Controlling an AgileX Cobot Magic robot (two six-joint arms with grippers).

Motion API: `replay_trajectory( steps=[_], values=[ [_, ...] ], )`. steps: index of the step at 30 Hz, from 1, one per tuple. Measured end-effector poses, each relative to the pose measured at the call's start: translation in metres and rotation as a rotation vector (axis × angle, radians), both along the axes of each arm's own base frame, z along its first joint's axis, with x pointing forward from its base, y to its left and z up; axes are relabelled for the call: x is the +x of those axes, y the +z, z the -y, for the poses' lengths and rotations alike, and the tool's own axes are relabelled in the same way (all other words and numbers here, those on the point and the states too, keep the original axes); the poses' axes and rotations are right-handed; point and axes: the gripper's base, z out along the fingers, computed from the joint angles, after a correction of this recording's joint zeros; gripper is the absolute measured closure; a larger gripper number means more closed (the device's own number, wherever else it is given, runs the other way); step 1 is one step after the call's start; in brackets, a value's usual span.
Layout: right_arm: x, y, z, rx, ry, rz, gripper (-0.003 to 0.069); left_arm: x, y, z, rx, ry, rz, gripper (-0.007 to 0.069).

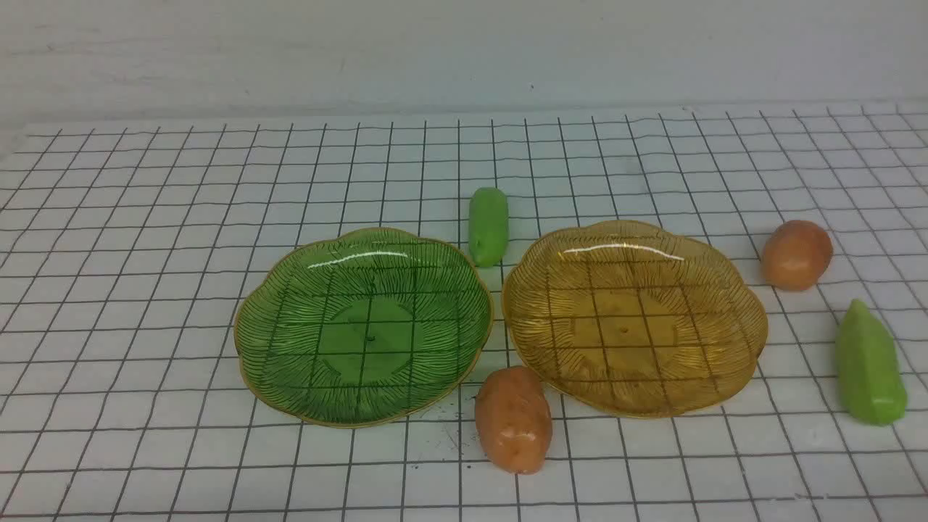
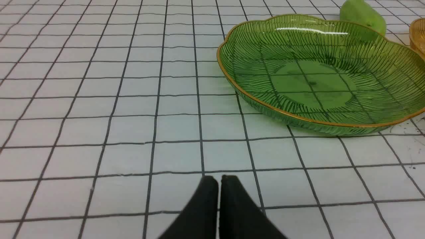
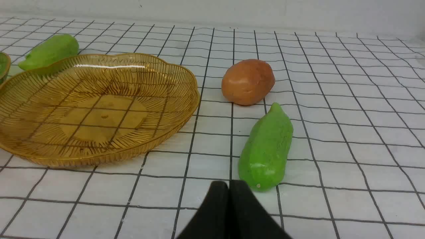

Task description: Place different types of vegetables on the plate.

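Black left tool (image 2: 219,179) and right tool (image 3: 228,183), both pressed together, only tips in frame; cucumber (image 2: 362,15) partly behind green plate (image 2: 252,49)

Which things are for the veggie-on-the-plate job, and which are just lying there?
For the job:
- front potato
- right potato
- back cucumber
- right cucumber
- green plate
- amber plate

Just there:
- checked cloth
- wall
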Motion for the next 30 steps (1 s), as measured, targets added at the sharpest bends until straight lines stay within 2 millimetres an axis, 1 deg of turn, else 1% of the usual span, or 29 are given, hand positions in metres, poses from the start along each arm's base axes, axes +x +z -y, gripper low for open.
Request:
replay_trajectory(
  steps=[25,27,29,30],
  values=[
    [0.0,0.0,0.0,0.0,0.0,0.0,0.0674,0.0,0.0,0.0,0.0,0.0,0.0,0.0632],
    [0.0,0.0,0.0,0.0,0.0,0.0,0.0674,0.0002,0.0008,0.0006,-0.029,0.002,0.006,0.0632],
    [0.0,0.0,0.0,0.0,0.0,0.0,0.0674,0.0006,0.0023,0.0022,-0.107,0.008,0.019,0.0632],
    [0.0,0.0,0.0,0.0,0.0,0.0,0.0674,0.001,0.0042,0.0034,-0.174,0.013,0.032,0.0632]
  ],
)
